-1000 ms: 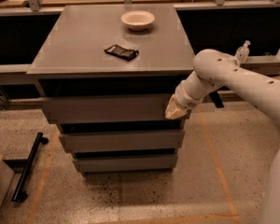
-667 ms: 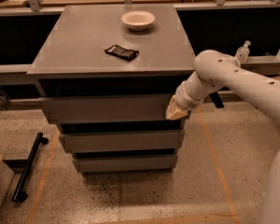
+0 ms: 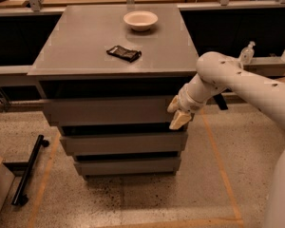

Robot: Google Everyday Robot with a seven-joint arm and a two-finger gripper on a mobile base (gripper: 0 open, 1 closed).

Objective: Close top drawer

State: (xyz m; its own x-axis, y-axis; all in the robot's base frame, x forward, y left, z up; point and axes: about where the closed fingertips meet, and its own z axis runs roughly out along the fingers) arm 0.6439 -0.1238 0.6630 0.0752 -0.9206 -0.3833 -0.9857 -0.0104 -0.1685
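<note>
The top drawer (image 3: 109, 110) is a wide matte-grey panel with no handle, just under the cabinet's top. It juts out a little further than the two narrower drawer fronts below it. My gripper (image 3: 178, 114) sits at the right end of this drawer's front, its beige fingertips against the panel's right edge. The white arm reaches in from the right.
The grey cabinet top (image 3: 85, 42) carries a white bowl (image 3: 140, 20) at the back and a dark snack packet (image 3: 124, 53) in the middle. A black bar (image 3: 29, 169) lies on the floor at left. Counters run behind the cabinet.
</note>
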